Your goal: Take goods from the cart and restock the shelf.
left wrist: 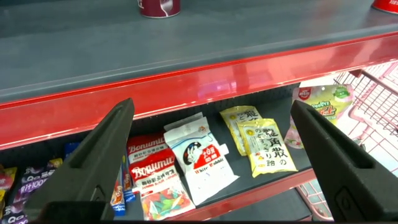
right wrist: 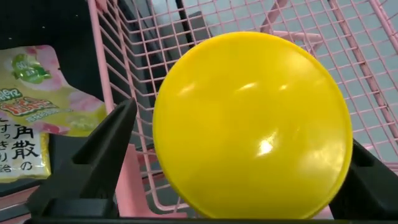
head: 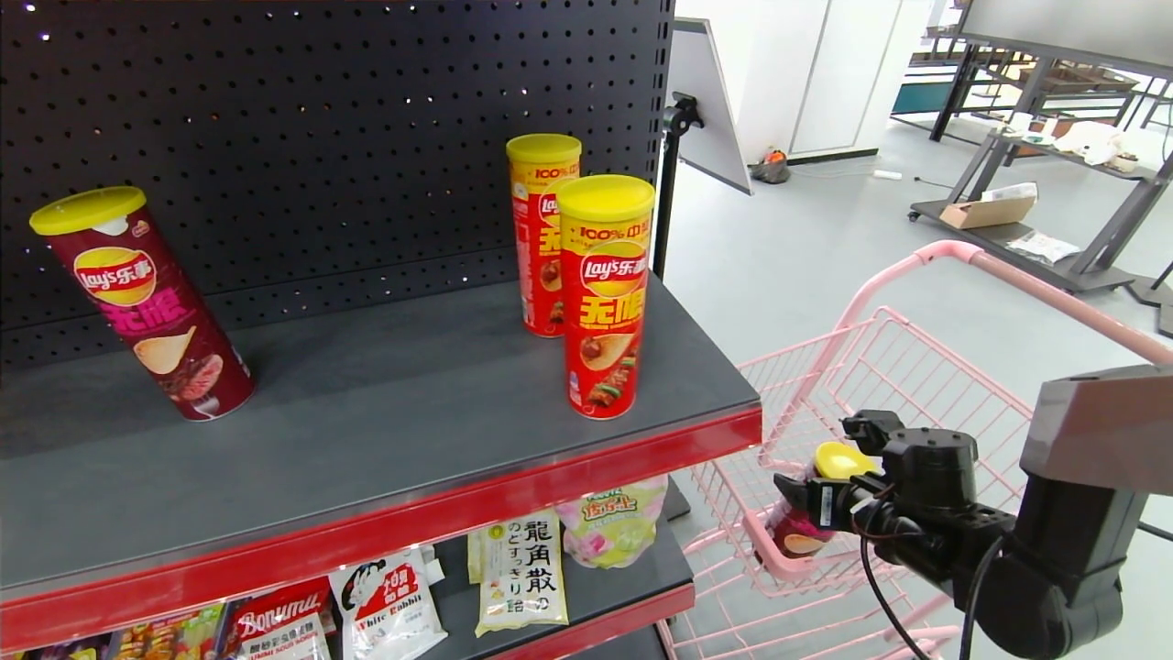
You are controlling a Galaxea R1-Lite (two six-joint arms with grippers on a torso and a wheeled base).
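1. Currently has the right gripper [head: 808, 506] open around a yellow-lidded can [head: 794, 539], with one dark finger [right wrist: 93, 163] on each side of it, just under the lid.
2. Sees that yellow-lidded can about upright inside the pink cart [head: 903, 371], at the basket corner nearest the shelving. Shows its maroon body partly behind the basket rim and its lid above the rim.
3. Has the left gripper [left wrist: 214, 177] with its fingers [left wrist: 93, 163] spread wide apart and nothing between them. Sits level with the red front edge of the upper shelf [head: 385, 412] and faces the lower shelf [head: 655, 559].
4. Counts three cans standing on the upper shelf:
   - a maroon can [head: 147, 302] near the left edge, well apart from the others;
   - a front red can [head: 603, 298] near the front right corner;
   - a rear red can [head: 542, 234] just behind it, toward the black pegboard [head: 321, 137].
   Cannot tell whether the two red cans touch.
5. Finds flat snack bags lying along the front edge of the lower shelf:
   - a red bag [head: 275, 628];
   - a white bag [head: 389, 605] beside it;
   - a yellow bag [head: 518, 573] next along;
   - a green-and-pink bag [head: 612, 522] at the right end, near the cart.
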